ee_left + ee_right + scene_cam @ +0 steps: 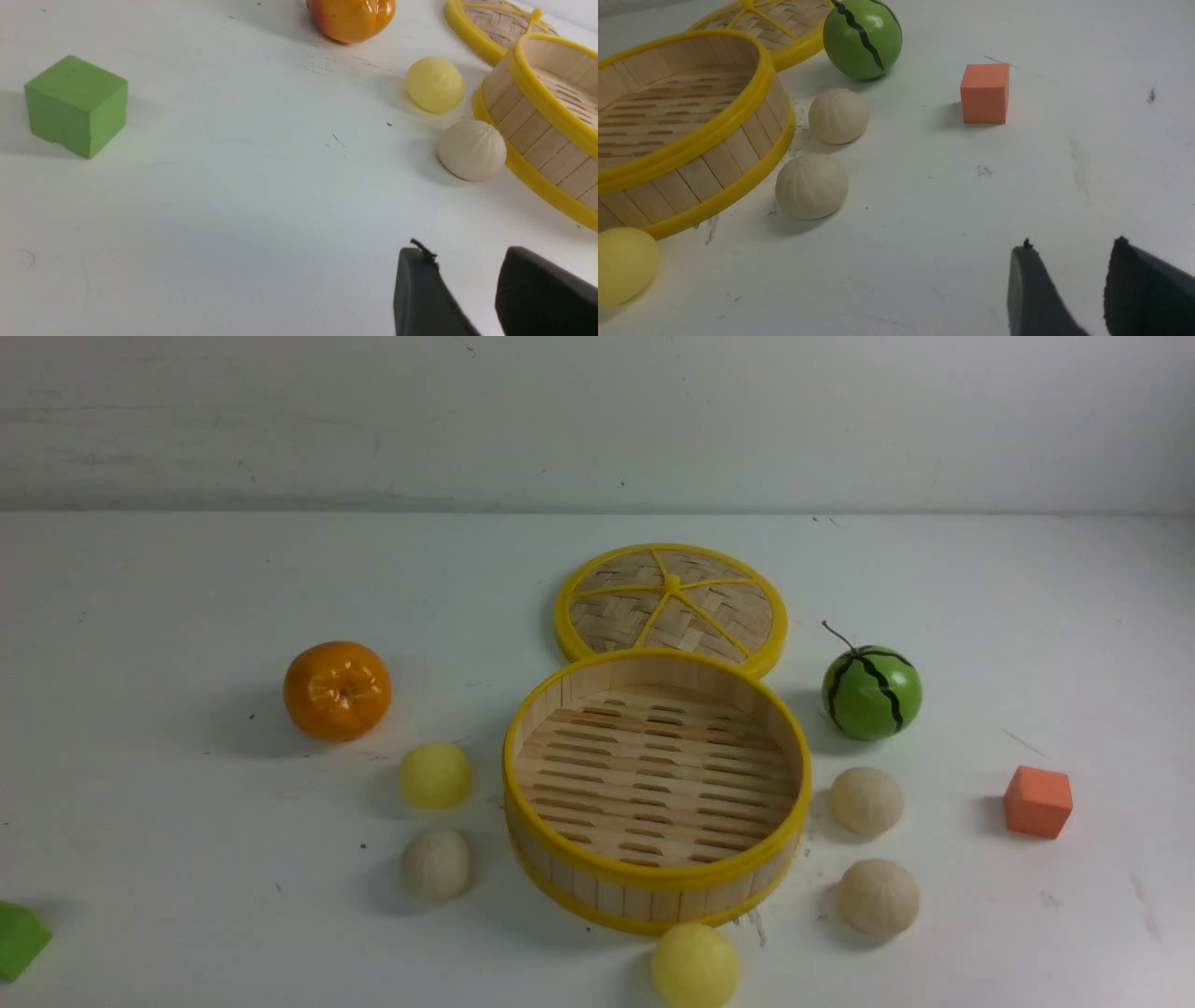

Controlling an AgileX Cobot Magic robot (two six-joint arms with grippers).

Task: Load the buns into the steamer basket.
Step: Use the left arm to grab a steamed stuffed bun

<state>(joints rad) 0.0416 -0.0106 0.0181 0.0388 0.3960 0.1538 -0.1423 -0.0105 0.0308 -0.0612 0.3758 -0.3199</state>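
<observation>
The steamer basket (pixel 656 887) stands empty mid-table. To its left lie a yellow bun (pixel 435 774) and a cream bun (pixel 437 864); to its right two cream buns (pixel 866 800) (pixel 878 896); in front of it a yellow bun (pixel 695 965). No gripper shows in the front view. My left gripper (pixel 467 254) is open and empty over bare table, short of the cream bun (pixel 472 150) and yellow bun (pixel 435 84). My right gripper (pixel 1071 247) is open and empty, apart from the cream buns (pixel 811 186) (pixel 838 115).
The woven lid (pixel 670 605) lies flat behind the basket. A glossy orange (pixel 337 690) sits at the left, a watermelon ball (pixel 871 692) at the right. An orange-red cube (pixel 1037 801) is far right, a green block (pixel 19 938) at the near left edge.
</observation>
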